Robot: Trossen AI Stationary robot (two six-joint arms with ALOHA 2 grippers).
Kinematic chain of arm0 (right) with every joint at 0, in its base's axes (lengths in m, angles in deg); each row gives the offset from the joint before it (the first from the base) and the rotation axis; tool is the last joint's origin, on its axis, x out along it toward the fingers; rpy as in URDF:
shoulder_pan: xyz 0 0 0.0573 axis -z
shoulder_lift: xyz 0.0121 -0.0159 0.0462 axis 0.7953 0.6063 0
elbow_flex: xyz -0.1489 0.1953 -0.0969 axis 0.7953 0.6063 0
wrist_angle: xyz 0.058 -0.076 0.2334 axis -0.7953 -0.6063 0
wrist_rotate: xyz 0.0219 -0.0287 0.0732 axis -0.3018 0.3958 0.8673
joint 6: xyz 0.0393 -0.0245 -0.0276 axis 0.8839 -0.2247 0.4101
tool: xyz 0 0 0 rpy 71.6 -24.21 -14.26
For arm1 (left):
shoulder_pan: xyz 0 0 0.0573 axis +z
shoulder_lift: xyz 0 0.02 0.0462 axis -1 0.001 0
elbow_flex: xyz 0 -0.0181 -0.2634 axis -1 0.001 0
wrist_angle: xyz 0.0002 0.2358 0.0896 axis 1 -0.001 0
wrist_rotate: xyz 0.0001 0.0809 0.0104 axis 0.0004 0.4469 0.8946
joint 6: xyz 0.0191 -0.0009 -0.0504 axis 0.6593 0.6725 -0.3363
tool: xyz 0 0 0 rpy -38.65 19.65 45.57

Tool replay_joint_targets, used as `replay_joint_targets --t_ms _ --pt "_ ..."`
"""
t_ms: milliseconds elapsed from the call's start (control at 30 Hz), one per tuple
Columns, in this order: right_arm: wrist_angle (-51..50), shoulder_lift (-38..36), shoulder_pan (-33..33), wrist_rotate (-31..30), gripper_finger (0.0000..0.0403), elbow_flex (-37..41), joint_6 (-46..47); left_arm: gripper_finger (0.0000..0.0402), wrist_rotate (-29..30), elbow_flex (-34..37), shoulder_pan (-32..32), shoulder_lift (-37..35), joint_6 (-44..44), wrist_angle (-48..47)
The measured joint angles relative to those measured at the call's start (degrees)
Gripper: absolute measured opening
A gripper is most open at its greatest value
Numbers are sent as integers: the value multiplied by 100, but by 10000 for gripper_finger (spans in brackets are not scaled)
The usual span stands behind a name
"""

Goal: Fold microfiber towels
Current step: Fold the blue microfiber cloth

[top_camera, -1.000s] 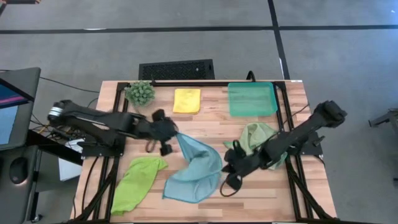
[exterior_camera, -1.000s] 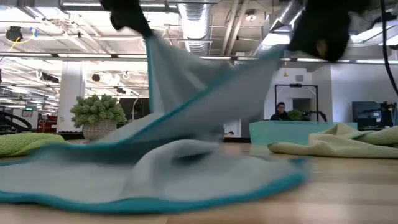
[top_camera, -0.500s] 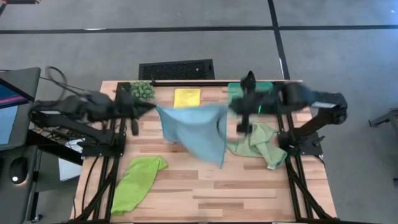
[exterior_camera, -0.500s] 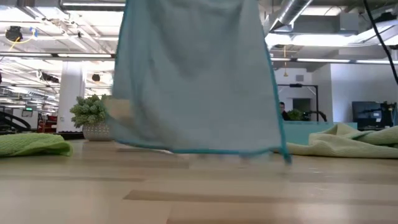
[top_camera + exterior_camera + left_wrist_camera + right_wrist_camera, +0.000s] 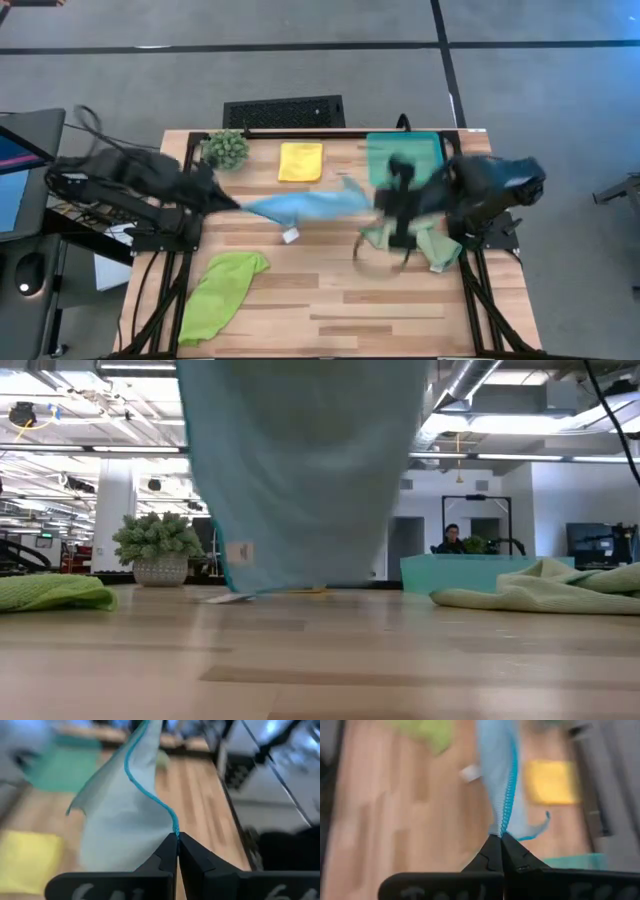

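Note:
The light blue towel [image 5: 300, 206] hangs stretched between my two grippers above the table's middle. My left gripper [image 5: 222, 200] is shut on its left end, my right gripper [image 5: 378, 200] on its right end. In the low view the blue towel [image 5: 300, 470] drops as a curtain; whether its lower edge touches the table I cannot tell. A yellow towel [image 5: 300, 161] lies folded at the far middle. The lime green towel [image 5: 222, 295] lies crumpled at the near left. A pale sage towel [image 5: 418, 238] lies bunched under my right arm. My left gripper pinches the blue towel's teal-stitched hem [image 5: 176, 827] between its two fingertips. The fingers slant down from the table's left side. The cloth runs away from them toward the other gripper and hangs below. My right gripper pinches the towel's stitched hem [image 5: 504, 822] between its fingertips, where the cloth is gathered narrow. The fingers slant down from the table's right side. The towel stretches away from them toward the left gripper.
A teal tray [image 5: 405, 150] stands at the far right, just beyond my right gripper. A small spiky plant [image 5: 226, 148] stands at the far left corner. Bare wood shows across the near middle [image 5: 330, 300].
Both grippers have risen, the left drawing back toward the table's left edge, the right swinging up from the near right toward the far side. The blue towel, which lay mostly on the table, has been lifted and now hangs between them.

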Motion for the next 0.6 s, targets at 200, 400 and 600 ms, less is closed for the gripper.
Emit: replay_joint_targets --t_ms 200,400,600 --pt "-142 693 -1108 99 0 437 1084 0 -614 1070 -1184 277 -44 975" --pt "-123 785 -1548 -446 0 396 1606 0 455 811 -1692 448 128 1097" --pt "-20 310 -1619 -864 0 396 1840 0 968 -91 -1772 394 155 1129"
